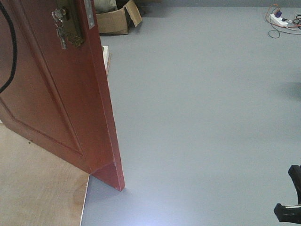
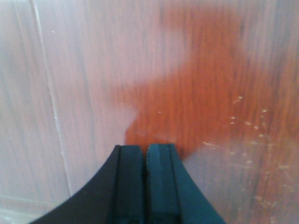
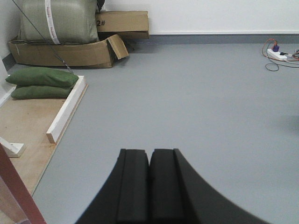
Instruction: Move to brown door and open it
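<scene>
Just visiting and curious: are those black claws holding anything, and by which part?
Nothing is held. The left gripper is shut empty, facing the brown door; the right gripper is shut empty above the grey floor.

There's the brown door [image 1: 61, 94], glossy reddish-brown with straight vertical grain and a brass lock plate [image 1: 70, 26], plain blue-grey floor [image 1: 197, 117] beside it, pale tan plywood [image 1: 37, 193] at its foot, tan cardboard box [image 1: 115, 20] and dark green bags [image 3: 42, 77] beyond it, left gripper [image 2: 145, 148] and right gripper [image 3: 149, 152] both matte black.
</scene>
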Tool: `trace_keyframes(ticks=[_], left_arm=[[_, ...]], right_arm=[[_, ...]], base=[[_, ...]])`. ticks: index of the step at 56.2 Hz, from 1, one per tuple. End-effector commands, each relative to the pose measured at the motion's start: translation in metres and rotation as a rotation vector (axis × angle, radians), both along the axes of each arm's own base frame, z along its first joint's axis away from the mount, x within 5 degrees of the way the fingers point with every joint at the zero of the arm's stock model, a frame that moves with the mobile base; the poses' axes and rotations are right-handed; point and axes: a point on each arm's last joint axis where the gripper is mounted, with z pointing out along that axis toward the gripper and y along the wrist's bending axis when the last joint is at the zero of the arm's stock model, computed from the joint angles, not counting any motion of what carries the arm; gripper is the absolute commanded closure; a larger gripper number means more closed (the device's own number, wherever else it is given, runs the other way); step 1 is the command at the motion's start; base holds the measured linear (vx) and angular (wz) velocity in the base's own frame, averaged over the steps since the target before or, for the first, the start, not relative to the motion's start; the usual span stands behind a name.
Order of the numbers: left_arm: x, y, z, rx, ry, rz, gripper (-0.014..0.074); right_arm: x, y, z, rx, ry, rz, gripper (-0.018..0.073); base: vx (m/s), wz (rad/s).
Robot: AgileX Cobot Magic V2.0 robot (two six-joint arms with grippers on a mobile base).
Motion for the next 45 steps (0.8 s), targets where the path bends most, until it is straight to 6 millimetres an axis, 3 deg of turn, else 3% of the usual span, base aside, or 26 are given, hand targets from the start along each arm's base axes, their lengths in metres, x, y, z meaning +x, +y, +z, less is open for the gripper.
trace_keyframes(ticks=[1,45], left_arm=[[-0.0172,0.0019,0.0271,-0.048,-0.11,0.029,0.0603],[-0.0172,0.0019,0.0271,-0.048,-0.11,0.029,0.0603]], right_arm=[[0.0016,-0.0006,0.0055,-0.007,-0.078,-0.005,0.0559],[0.0016,-0.0006,0.0055,-0.007,-0.078,-0.005,0.0559]], base=[[0.09,-0.02],[0.13,0.0]])
